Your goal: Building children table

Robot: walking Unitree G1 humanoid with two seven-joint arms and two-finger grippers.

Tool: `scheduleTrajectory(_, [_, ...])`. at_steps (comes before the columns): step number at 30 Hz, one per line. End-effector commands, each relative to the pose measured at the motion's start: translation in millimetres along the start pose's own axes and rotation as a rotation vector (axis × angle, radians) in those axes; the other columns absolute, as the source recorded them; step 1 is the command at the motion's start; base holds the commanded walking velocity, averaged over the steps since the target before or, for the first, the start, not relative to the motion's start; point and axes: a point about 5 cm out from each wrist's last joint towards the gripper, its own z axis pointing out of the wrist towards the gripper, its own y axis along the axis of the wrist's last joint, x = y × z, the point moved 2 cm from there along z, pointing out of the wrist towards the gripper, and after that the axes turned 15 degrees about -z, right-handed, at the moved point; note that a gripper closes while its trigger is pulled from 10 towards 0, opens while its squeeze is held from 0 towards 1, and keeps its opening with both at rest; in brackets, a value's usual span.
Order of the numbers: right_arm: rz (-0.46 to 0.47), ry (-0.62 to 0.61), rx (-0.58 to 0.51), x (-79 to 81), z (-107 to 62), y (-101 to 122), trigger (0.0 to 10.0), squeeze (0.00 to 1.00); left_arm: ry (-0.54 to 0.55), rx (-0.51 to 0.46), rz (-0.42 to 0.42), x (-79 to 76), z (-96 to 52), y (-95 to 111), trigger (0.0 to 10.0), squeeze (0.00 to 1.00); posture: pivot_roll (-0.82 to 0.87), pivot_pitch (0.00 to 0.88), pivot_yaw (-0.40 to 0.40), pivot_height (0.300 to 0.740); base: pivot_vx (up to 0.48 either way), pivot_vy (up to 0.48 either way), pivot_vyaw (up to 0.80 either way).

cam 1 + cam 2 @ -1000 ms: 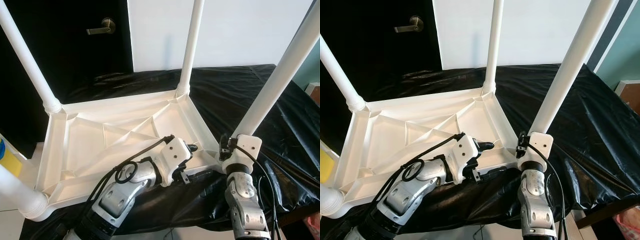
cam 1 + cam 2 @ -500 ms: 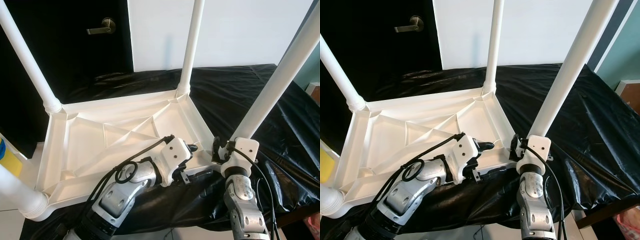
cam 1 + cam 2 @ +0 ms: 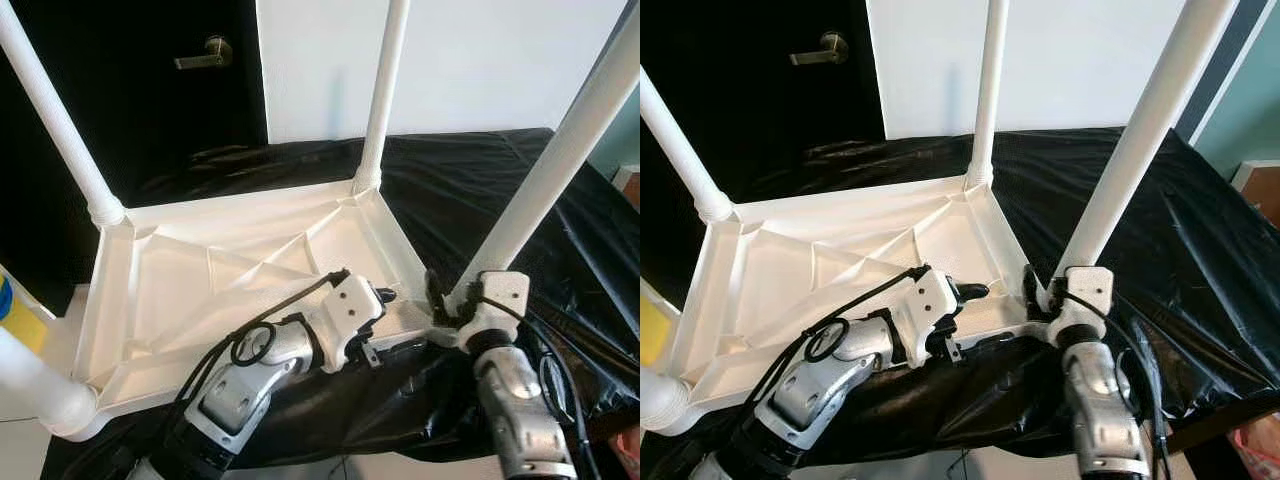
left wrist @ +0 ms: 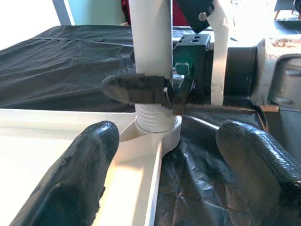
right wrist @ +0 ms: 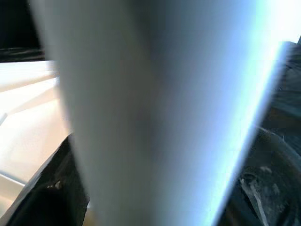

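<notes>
Turned slightly, right gripper [image 4: 155,92] fingers clamped round table leg [image 3: 545,185], left gripper [image 4: 183,174] fingers wide apart

- Black plastic sheet [image 3: 470,185], crinkled, spread wide.
- Dark door [image 3: 150,90] behind the sheet's far left edge, with a brass lever handle [image 3: 205,54].
- White wall [image 3: 470,60] beyond the sheet, right of the door.
- Yellow object [image 3: 18,322] left of the sheet.

Blurred white table leg [image 5: 160,113] close up; white tabletop underside [image 5: 28,108] behind.
</notes>
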Motion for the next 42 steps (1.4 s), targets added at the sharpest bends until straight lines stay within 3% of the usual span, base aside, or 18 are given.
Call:
scheduleTrajectory(1, [0.003, 0.052, -0.008, -0.1, 1.7, -2, 10.0, 0.00, -0.019, 0.008, 0.008, 0.6, 1.3, 0, 10.0, 0.00, -0.04, 0.000, -0.021, 0.740, 0.000, 0.000, 0.00])
scheduleTrajectory(2, [-0.010, 0.127, -0.019, -1.7, 3.7, -2, 10.0, 0.00, -0.018, 0.008, 0.009, 0.8, 1.4, 1, 10.0, 0.00, -0.04, 0.000, -0.020, 0.740, 0.000, 0.000, 0.00])
scheduleTrajectory(9, [-0.098, 0.339, -0.047, -7.2, 10.1, -3, 10.0, 0.00, -0.015, 0.008, 0.012, 2.0, 1.2, 1, 10.0, 0.00, -0.04, 0.000, -0.021, 0.740, 0.000, 0.000, 0.00])
scheduleTrajectory(12, [-0.103, 0.362, -0.048, -7.9, 10.9, -4, 10.0, 0.00, -0.014, 0.008, 0.013, 2.2, 1.2, 1, 10.0, 0.00, -0.04, 0.000, -0.021, 0.740, 0.000, 0.000, 0.00])
scheduleTrajectory(13, [-0.111, 0.375, -0.047, -8.9, 11.9, -5, 3.5, 0.00, -0.014, 0.007, 0.013, 2.3, 1.3, 2, 10.0, 0.00, -0.04, 0.000, -0.024, 0.740, 0.000, 0.000, 0.00])
scheduleTrajectory(14, [-0.111, 0.375, -0.047, -8.9, 11.9, -5, 3.5, 0.00, -0.014, 0.007, 0.013, 2.3, 1.3, 2, 10.0, 0.00, -0.04, 0.000, -0.024, 0.740, 0.000, 0.000, 0.00])
scheduleTrajectory(15, [-0.116, 0.378, -0.044, -9.7, 12.1, -7, 0.9, 0.00, -0.014, 0.007, 0.014, 2.2, 1.2, 2, 10.0, 0.00, -0.04, 0.000, -0.025, 0.740, 0.000, 0.000, 0.00])
scheduleTrajectory(16, [-0.116, 0.378, -0.044, -9.7, 12.1, -7, 0.9, 0.00, -0.014, 0.007, 0.014, 2.2, 1.2, 2, 10.0, 0.00, -0.04, 0.000, -0.025, 0.740, 0.000, 0.000, 0.00])
scheduleTrajectory(17, [-0.118, 0.385, -0.040, -10.7, 11.4, -9, 0.0, 0.00, -0.012, 0.006, 0.014, 2.1, 1.1, 2, 10.0, 0.00, -0.04, 0.000, -0.028, 0.740, 0.000, 0.000, 0.00])
scheduleTrajectory(27, [-0.103, 0.405, -0.015, -15.1, 2.6, -21, 0.0, 0.00, -0.010, 0.008, 0.010, 1.4, 0.2, 1, 10.0, 0.00, -0.04, 0.000, -0.024, 0.740, 0.000, 0.000, 0.00])
scheduleTrajectory(28, [-0.094, 0.395, -0.009, -15.6, 1.0, -23, 1.0, 0.00, -0.013, 0.010, 0.012, 1.5, -0.1, 1, 10.0, 0.00, -0.04, 0.000, -0.014, 0.740, 0.000, 0.000, 0.00])
scheduleTrajectory(29, [-0.087, 0.381, -0.004, -16.2, -0.2, -24, 7.6, 0.00, -0.015, 0.012, 0.012, 1.6, -0.3, 1, 10.0, 0.00, -0.04, 0.000, -0.014, 0.740, 0.000, 0.000, 0.00])
scheduleTrajectory(30, [-0.087, 0.381, -0.004, -16.2, -0.2, -24, 7.6, 0.00, -0.015, 0.012, 0.012, 1.6, -0.3, 1, 10.0, 0.00, -0.04, 0.000, -0.014, 0.740, 0.000, 0.000, 0.00])
scheduleTrajectory(31, [-0.076, 0.360, -0.002, -16.9, -1.3, -24, 10.0, 0.00, -0.017, 0.014, 0.012, 1.5, -0.4, 1, 10.0, 0.00, -0.05, 0.000, -0.011, 0.740, 0.000, 0.000, 0.00])
scheduleTrajectory(37, [-0.050, 0.196, 0.016, -18.0, -1.9, -22, 10.0, 0.00, -0.031, 0.018, 0.010, -0.6, 0.4, 0, 10.0, 0.00, -0.05, 0.001, -0.003, 0.740, 0.000, 0.000, 0.00])
scheduleTrajectory(42, [-0.055, 0.157, 0.028, -17.2, -1.9, -23, 10.0, 0.00, -0.033, 0.018, 0.009, -1.0, 0.5, 0, 10.0, 0.00, -0.05, 0.001, -0.002, 0.740, 0.000, 0.000, 0.00])
